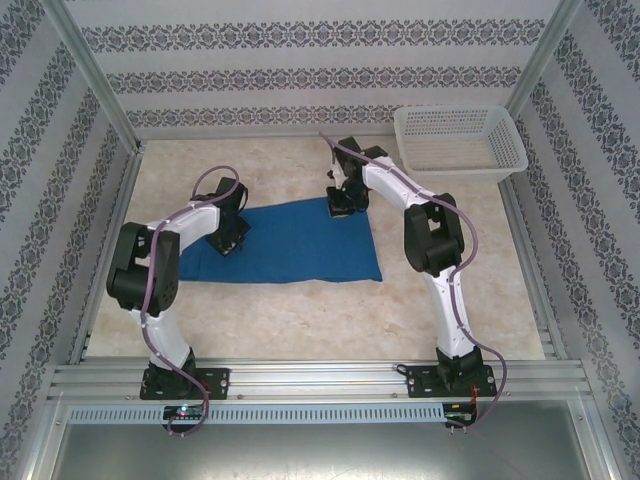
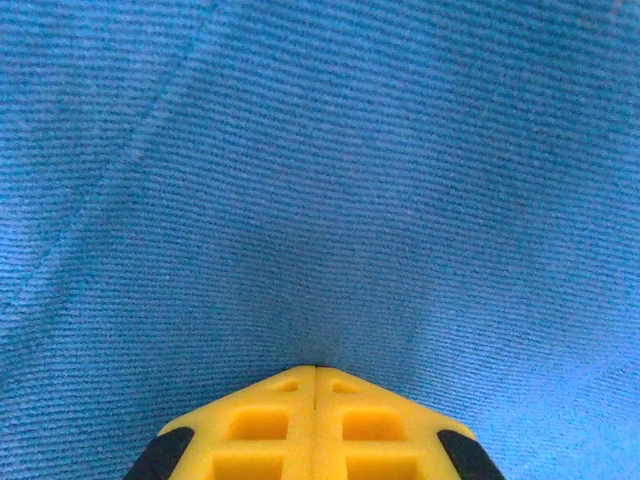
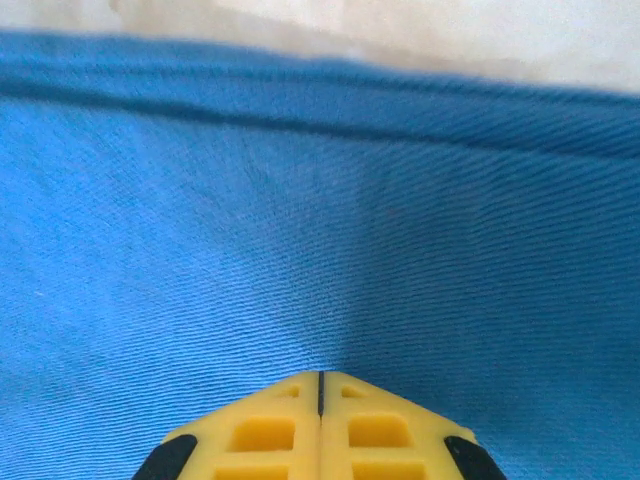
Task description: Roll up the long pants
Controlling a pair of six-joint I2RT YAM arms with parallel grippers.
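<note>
**Position of the workpiece.** The long pants lie flat on the tabletop, folded into one deep-blue rectangle between the two arms. Its long axis runs left to right. The white basket stands at the far right, well apart from the cloth.

**Jaws relative to the workpiece.** Both sets of jaws are down on the cloth.
- The left jaws rest on the left part of the rectangle, inside its outline and short of the left end.
- The right jaws rest at the far right corner. In the right wrist view the far hem runs across just beyond them, with bare tabletop past it.

Each arm is therefore nearer its own end of the long axis. A roll along that axis would likely start from one end.

**State of the jaws.** Both sets are closed, the left yellow fingertips meeting with no gap, the right ones a sliver apart. The cloth is drawn in toward each tip, so each set is judged to hold a small pinch of the top layer.

**Surface.** Fine ribbed weave, smooth, with faint creases.
</note>
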